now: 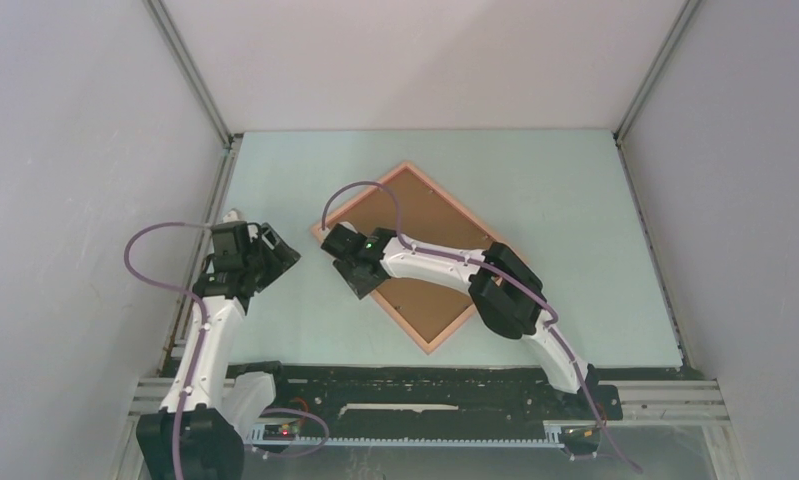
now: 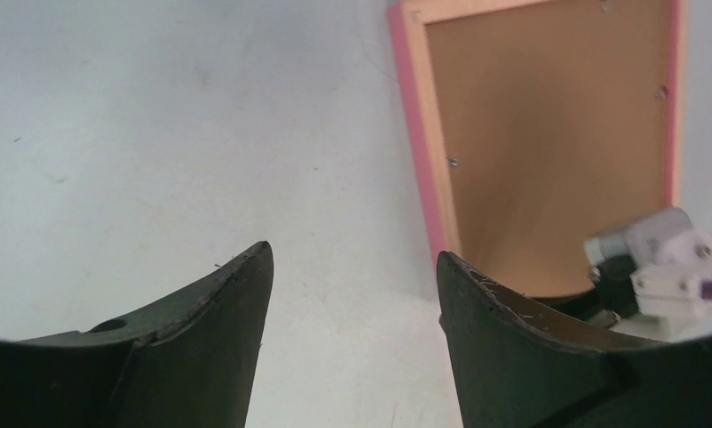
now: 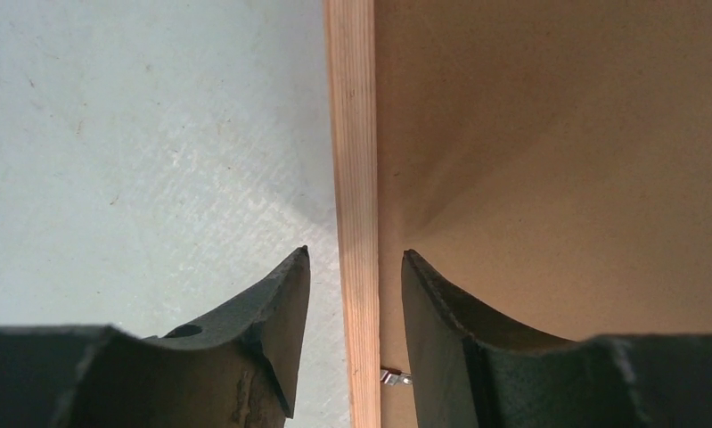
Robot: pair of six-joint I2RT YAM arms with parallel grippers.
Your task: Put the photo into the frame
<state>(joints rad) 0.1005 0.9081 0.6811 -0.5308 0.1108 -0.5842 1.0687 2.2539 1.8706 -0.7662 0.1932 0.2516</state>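
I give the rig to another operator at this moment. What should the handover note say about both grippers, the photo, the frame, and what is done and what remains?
Left gripper: open, holding nothing, above bare table beside the frame.
Right gripper: open, low over one rail of the frame, one finger on each side, no clamp visible.
Frame: flat on the table, back side up, a brown backing board filling it.
Photo: seen in no view; it may be under the board, but this cannot be told.
Done: not confirmable.
Left: find the photo and check that it sits inside the frame.
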